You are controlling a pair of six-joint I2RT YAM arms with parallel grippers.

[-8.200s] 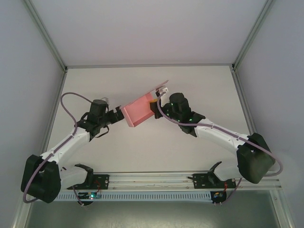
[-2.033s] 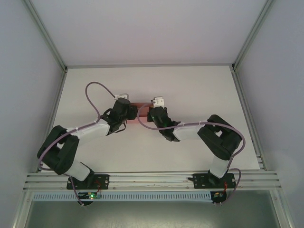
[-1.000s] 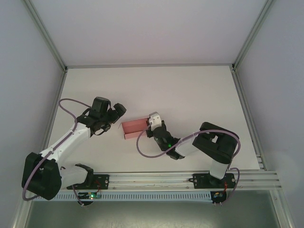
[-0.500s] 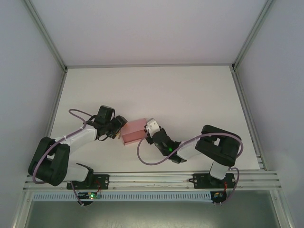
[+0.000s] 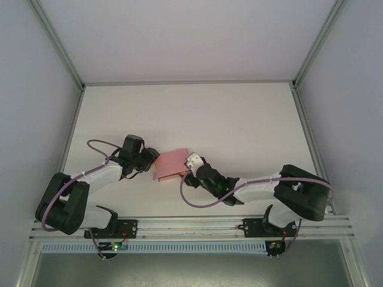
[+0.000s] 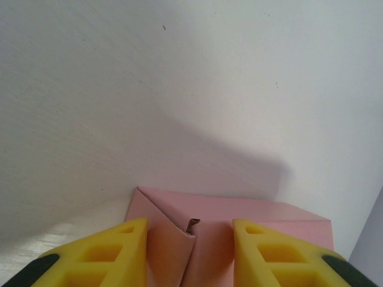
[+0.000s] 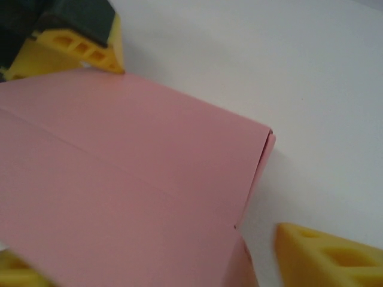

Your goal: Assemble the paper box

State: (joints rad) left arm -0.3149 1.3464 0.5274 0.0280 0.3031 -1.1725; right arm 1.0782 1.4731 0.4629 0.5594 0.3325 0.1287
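While the paper box (image 5: 172, 162) lies on the table (image 5: 251, 113), the left claw (image 5: 152, 159) straddles its left corner at narrow spacing; whether it pinches, I cannot tell. At the box's right edge, the right claw (image 5: 185, 169) stands wide.

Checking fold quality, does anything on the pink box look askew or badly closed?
Yes. The paper box gapes slightly at one corner, layers not flush, and an end flap overlaps unevenly, leaving a small gap.

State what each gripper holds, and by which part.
Left gripper straddles the box at its left end, over a folded corner; a firm pinch cannot be told. Right gripper holds nothing: jaws open wide, one finger clear of the box.
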